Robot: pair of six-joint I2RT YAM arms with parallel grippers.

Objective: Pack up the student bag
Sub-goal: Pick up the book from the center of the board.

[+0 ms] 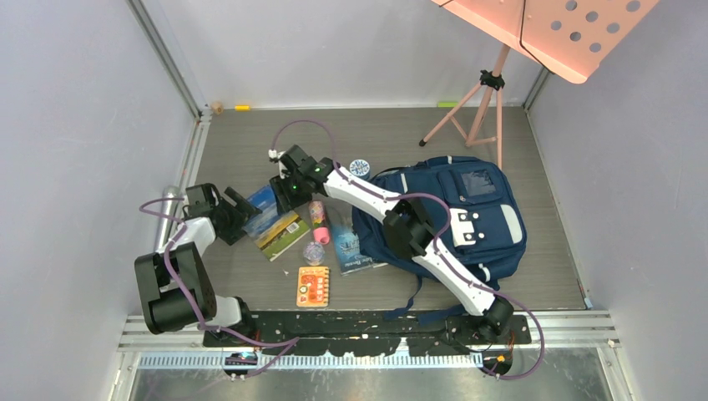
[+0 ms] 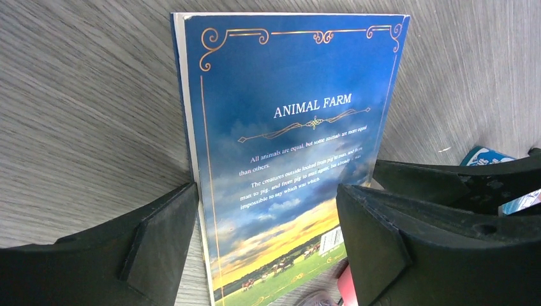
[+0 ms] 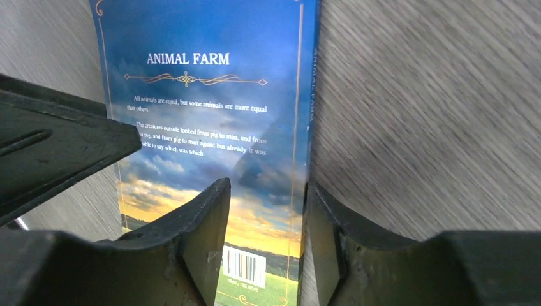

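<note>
From above, your student bag, navy fabric, lies flat on the right of the grey wood-grain table, its left side crossed by the right arm. Between the bag and the Animal Farm book sit a second book, a small pink object and an orange card. The left gripper and the right gripper meet over that glossy book. Left wrist: your matte black fingers stand wide, one beside the page edge, the other covering the far edge. Right wrist: narrower fingers straddle the spine; you cannot tell whether they pinch it.
</note>
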